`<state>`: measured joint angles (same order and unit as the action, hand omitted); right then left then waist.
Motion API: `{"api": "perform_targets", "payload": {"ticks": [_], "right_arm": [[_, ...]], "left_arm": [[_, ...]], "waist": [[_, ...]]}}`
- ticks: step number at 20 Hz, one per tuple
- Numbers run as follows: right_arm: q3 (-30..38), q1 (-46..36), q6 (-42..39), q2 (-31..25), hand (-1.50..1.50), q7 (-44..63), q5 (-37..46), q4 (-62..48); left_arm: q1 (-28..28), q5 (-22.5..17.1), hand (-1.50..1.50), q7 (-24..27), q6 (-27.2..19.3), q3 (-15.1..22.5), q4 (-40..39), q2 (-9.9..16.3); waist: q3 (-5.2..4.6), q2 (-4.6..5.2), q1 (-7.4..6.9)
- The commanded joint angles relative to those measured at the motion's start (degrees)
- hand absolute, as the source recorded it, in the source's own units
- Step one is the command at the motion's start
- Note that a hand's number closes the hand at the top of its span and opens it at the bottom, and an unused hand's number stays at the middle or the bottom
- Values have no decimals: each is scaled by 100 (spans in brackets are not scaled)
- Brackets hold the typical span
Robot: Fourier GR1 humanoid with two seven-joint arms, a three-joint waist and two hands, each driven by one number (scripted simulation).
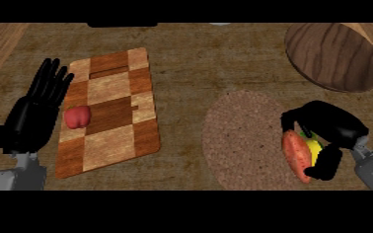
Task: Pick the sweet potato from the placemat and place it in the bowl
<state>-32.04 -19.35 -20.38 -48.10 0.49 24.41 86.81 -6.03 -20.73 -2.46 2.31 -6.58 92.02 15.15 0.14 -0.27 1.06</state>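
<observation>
I have the right hand (329, 131) curled over the sweet potato (295, 156), fingers on its far side and thumb low on its near end, so the hand is closed around it at the right part of the round woven placemat (241, 138). I cannot tell whether the sweet potato is lifted or resting on the mat. A yellow-green item (313, 147) sits under the palm, touching the sweet potato; I judge it could be dragged along or wedge the fingers off the target. The bowl (331, 54), wooden, lies beyond the hand and slightly right, well apart. Risk on transfer: the long vegetable pivots in the grasp, or strikes the bowl's near rim if carried too low. Far to the left, the left hand (36, 111) rests open, fingers up, beside a checkered cutting board (109, 113) carrying a red item (78, 117).
</observation>
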Motion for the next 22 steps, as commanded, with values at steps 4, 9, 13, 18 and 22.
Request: {"api": "perform_targets", "payload": {"ticks": [4, 9, 13, 18, 22], "right_arm": [[1218, 846, 1320, -996, 150, -1949, -8, -199], [2278, 828, 1419, -1164, 150, -1329, -520, 199], [3126, 703, 1396, -1405, 150, -1230, -845, -144], [3473, 5, 1061, -1251, 150, -1052, -815, -895], [3388, -656, 1265, -762, 150, -993, -435, -1762]], "left_arm": [[180, 3, 0, 11, 86, 22, 100, -45], [-114, 1, 0, 96, 78, -110, -207, -29], [165, 66, 0, 101, 109, 2, -21, -117], [-94, -45, 0, -19, 238, -231, -165, 82], [-163, 206, 0, 72, 121, 97, -43, -209]], "waist": [[-7, 2, 19], [-18, -2, 56], [-17, 7, -21], [-15, 42, -169], [-14, 53, -217]]}}
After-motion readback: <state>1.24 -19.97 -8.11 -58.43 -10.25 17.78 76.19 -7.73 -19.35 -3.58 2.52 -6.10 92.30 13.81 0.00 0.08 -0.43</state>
